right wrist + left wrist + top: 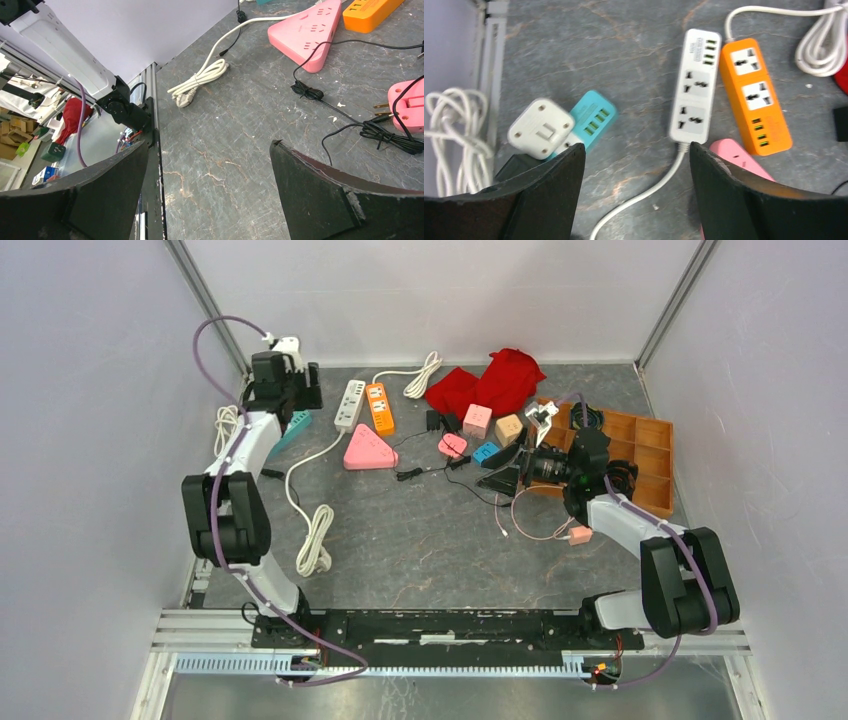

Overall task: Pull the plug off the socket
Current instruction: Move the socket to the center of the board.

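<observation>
1. Left end effector [637,147]: jaws well apart, nothing held, hovers over the surface [624,45] at the far left
2. White socket [540,127] lies just beside one fingertip, leaning on the teal socket block [594,119], a black plug at its near side; the pull is still to be done
3. Step in hand, my guess: approach the black plug. To do it well, come down with jaws wide so the fingers go around the plug
4. White power strip [693,87] and orange power strip [754,97] lie side by side, nothing plugged in
5. Right end effector [210,144]: jaws wide, holds nothing, idle
6. Wooden tray [650,430] at far right: what looks like a dark cable in its far-left compartment, rest too small to tell
</observation>
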`<state>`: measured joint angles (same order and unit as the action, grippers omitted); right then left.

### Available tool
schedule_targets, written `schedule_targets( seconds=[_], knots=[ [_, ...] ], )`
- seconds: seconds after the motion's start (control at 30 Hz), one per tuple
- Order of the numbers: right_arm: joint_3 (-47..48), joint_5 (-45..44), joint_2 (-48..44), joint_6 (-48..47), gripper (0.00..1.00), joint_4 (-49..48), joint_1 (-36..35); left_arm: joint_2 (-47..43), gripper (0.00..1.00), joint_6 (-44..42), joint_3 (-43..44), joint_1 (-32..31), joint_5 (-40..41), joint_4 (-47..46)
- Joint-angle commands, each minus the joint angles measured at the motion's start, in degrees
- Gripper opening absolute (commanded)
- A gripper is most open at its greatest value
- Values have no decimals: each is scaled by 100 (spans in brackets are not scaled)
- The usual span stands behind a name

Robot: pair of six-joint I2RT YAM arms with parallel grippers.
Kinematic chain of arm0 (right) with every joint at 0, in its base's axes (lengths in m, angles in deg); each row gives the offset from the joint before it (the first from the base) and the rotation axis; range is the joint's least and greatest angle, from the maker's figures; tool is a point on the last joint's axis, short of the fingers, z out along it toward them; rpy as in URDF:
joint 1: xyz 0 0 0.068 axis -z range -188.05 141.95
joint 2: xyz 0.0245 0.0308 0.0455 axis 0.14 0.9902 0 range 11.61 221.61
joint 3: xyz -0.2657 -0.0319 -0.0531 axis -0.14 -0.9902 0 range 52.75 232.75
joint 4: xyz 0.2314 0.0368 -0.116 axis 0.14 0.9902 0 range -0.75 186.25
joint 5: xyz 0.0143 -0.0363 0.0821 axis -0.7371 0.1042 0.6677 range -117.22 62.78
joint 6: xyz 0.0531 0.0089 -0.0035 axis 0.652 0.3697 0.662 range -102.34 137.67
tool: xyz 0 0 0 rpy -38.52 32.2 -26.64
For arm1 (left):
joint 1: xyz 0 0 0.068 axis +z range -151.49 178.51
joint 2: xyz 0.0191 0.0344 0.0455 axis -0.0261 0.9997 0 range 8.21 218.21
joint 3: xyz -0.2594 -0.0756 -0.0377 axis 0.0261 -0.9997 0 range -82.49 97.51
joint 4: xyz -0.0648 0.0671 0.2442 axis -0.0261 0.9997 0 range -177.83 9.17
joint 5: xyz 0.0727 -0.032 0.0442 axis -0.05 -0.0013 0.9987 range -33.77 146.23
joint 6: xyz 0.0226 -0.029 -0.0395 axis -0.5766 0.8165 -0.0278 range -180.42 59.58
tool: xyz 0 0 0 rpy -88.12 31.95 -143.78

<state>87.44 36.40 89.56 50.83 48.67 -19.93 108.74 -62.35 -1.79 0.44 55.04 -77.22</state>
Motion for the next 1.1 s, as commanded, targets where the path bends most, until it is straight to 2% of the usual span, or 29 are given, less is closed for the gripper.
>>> schedule_targets(
  seconds=[0.0, 0.27, 0.5, 0.63, 0.7, 0.8, 0.87, 0.93, 1.07],
  knots=[
    [239, 81, -156, -2, 98, -152, 19, -607, 82, 312, -750, 613, -350, -1019],
    [227, 94, -146, 66, 98, -245, 20, -886, 81, 770, -1859, 1818, -1617, -1885],
    [213, 125, -161, 169, 98, -354, 13, -894, 82, 64, -2367, 2188, -1613, -1966],
    [204, 133, -165, 204, 98, -403, 18, -767, 83, -670, -2414, 2192, -1870, -1983],
    [204, 131, -166, 208, 98, -408, 18, -681, 85, -979, -2375, 2216, -1737, -1856],
    [204, 126, -155, 206, 98, -415, 20, -549, 92, -1026, -2177, 2376, -1795, -1594],
    [204, 125, -150, 194, 98, -416, 15, -350, 93, -1010, -1874, 2473, -1921, -1241],
    [206, 132, -143, 195, 98, -420, 23, -164, 99, -1154, -1625, 2487, -2016, -821],
    [204, 133, -99, 174, 98, -407, 21, 9, 100, -1301, -1540, 2492, -2134, -891]
  ],
)
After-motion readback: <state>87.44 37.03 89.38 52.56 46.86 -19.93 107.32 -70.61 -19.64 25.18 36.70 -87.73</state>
